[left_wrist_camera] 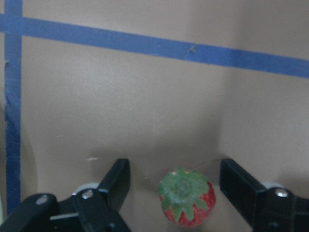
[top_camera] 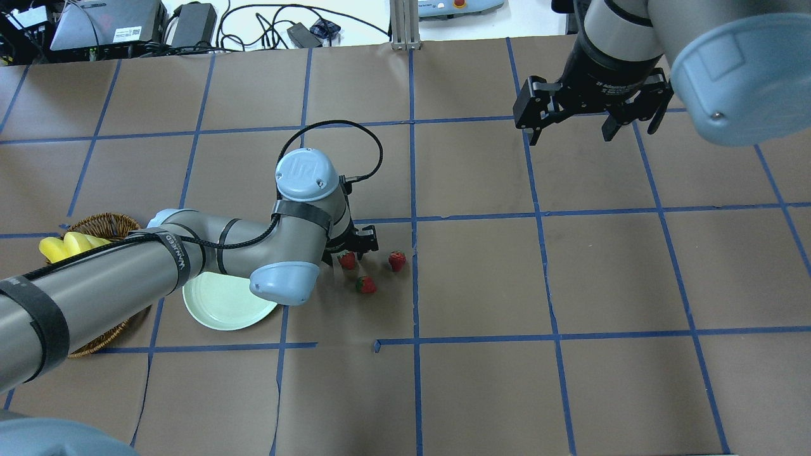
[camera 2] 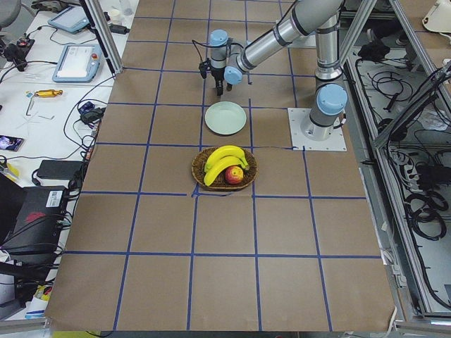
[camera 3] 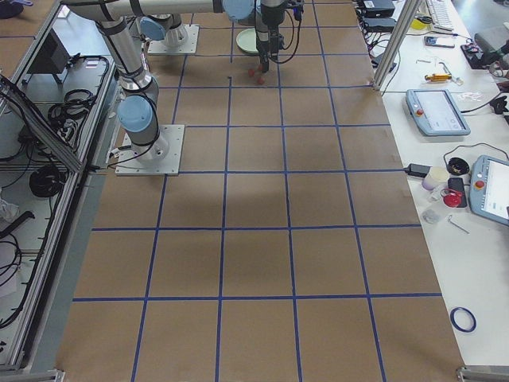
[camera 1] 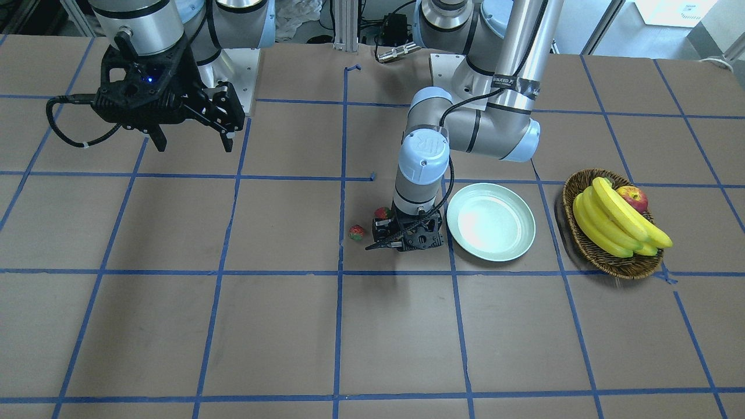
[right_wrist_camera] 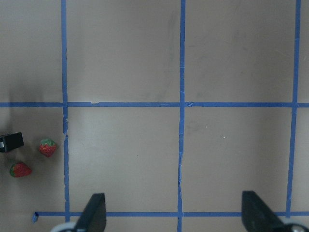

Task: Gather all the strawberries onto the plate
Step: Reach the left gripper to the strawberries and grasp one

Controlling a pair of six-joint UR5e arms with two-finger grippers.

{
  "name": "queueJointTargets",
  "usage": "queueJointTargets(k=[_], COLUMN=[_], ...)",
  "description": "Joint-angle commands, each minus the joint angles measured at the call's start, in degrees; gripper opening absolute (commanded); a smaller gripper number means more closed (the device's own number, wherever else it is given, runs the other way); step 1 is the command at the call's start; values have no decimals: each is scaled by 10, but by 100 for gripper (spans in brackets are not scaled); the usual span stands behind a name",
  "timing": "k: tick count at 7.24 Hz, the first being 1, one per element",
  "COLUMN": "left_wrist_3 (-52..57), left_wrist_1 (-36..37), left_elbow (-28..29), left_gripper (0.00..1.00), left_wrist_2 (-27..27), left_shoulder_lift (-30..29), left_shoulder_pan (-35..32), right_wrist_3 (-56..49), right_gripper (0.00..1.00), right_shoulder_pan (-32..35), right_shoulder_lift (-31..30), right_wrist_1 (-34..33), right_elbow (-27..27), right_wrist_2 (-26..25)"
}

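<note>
Brown paper (camera 1: 174, 233) gridded with blue tape (camera 1: 340, 326) covers the table; cluttered benches (camera 3: 453, 119) flank it.
Low over it, the left gripper (left_wrist_camera: 174, 169) straddles one strawberry (left_wrist_camera: 186, 197) with jaws apart. Two other strawberries (top_camera: 365, 285) lie just beside, the plate (camera 1: 490, 221) and a wicker basket (camera 1: 599, 256) of bananas (camera 1: 611, 224) near. The right gripper (right_wrist_camera: 175, 212) hangs spread, far off.

Left gripper (left_wrist_camera: 175, 166) is low over the brown paper surface (left_wrist_camera: 120, 106), jaws spread wide. Both dark fingers (left_wrist_camera: 117, 181) rise from the bottom edge. One strawberry (left_wrist_camera: 186, 197) sits between them on the paper, green leafy top toward the camera, red flesh showing below. There is a gap on each side; the berry is nearer the right-hand finger. One blue tape line (left_wrist_camera: 159, 44) crosses the top and a second (left_wrist_camera: 12, 125) runs down the left edge. Focus is soft.
</note>
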Motion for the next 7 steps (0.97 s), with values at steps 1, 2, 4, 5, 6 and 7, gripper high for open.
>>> queueJointTargets(k=[1, 2, 4, 5, 6, 7], left_wrist_3=[1, -3, -5, -2, 3, 14], left_wrist_1=[0, -1, -1, -3, -3, -26], left_elbow=[-1, -1, -1, 0, 4, 19], left_gripper=[64, 63, 40, 19, 1, 0], left_wrist_2=[1, 1, 1, 2, 4, 31], left_shoulder_lift=[11, 8, 8, 9, 14, 19], left_shoulder_pan=[-5, -7, -8, -8, -8, -7], right_wrist_3=[0, 0, 0, 0, 0, 0], right_gripper=[100, 100, 100, 100, 100, 100], right_shoulder_pan=[0, 0, 0, 0, 0, 0], right_shoulder_lift=[0, 0, 0, 0, 0, 0], right_wrist_1=[0, 0, 0, 0, 0, 0], right_elbow=[1, 1, 0, 1, 1, 0], right_wrist_2=[1, 1, 1, 1, 1, 1])
